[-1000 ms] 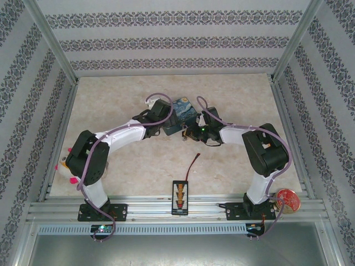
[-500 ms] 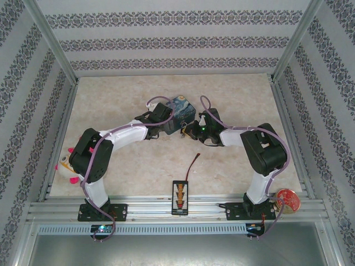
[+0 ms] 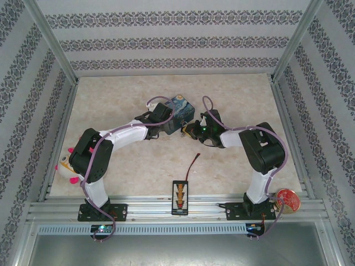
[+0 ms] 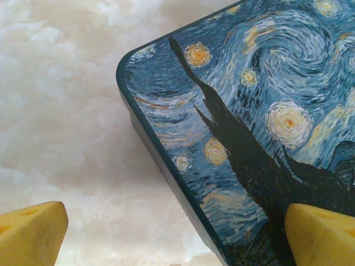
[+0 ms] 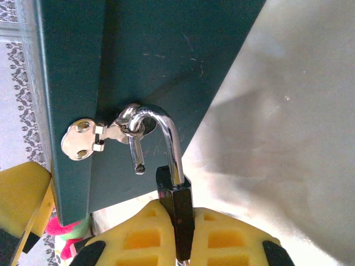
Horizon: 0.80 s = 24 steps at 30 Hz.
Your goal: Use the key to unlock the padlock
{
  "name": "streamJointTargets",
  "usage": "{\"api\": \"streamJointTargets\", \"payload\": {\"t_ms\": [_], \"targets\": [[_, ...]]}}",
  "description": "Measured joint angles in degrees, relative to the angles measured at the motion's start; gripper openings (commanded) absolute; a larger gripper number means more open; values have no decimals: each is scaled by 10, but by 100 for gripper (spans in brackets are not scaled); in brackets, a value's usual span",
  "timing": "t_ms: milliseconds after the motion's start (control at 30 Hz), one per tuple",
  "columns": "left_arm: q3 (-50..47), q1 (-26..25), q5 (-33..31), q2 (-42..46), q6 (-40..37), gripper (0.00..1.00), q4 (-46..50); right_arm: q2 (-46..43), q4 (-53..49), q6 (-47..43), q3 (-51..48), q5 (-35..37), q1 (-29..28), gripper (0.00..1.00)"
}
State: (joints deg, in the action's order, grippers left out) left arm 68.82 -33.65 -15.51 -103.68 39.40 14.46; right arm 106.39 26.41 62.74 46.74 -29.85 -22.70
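Note:
The blue painted tin (image 3: 182, 106) lies mid-table between both wrists. My left gripper (image 3: 166, 124) stands open at its near-left corner; in the left wrist view one yellow fingertip (image 4: 30, 235) is over bare table and the other (image 4: 319, 235) over the lid (image 4: 249, 111). My right gripper (image 5: 180, 221) is shut on the small black padlock (image 5: 177, 200), whose body is pinched between the yellow pads. Its chrome shackle (image 5: 169, 138) stands sprung open, one end free, hooked through the tin's hasp (image 5: 83, 138). The key is hidden. From above, the right gripper (image 3: 189, 128) sits at the tin's near-right side.
A black board with a red-and-black wire (image 3: 180, 197) lies at the near edge between the arm bases. A red round disc (image 3: 288, 198) sits near the right base. A pink-and-white toy (image 3: 65, 165) rests at the left edge. Patterned walls close in three sides.
The tin has turned a little, so more of its lid shows beside the left wrist. Both wrists have shifted slightly with it. The grip on the padlock holds.

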Motion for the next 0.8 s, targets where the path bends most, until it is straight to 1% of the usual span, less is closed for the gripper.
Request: {"api": "streamJointTargets", "payload": {"t_ms": [600, 800], "targets": [[-5, 0, 1, 2, 0, 100, -3, 24, 67, 43, -7, 2, 0, 0], [-11, 0, 3, 7, 1, 97, -6, 30, 82, 53, -8, 2, 0, 0]]}}
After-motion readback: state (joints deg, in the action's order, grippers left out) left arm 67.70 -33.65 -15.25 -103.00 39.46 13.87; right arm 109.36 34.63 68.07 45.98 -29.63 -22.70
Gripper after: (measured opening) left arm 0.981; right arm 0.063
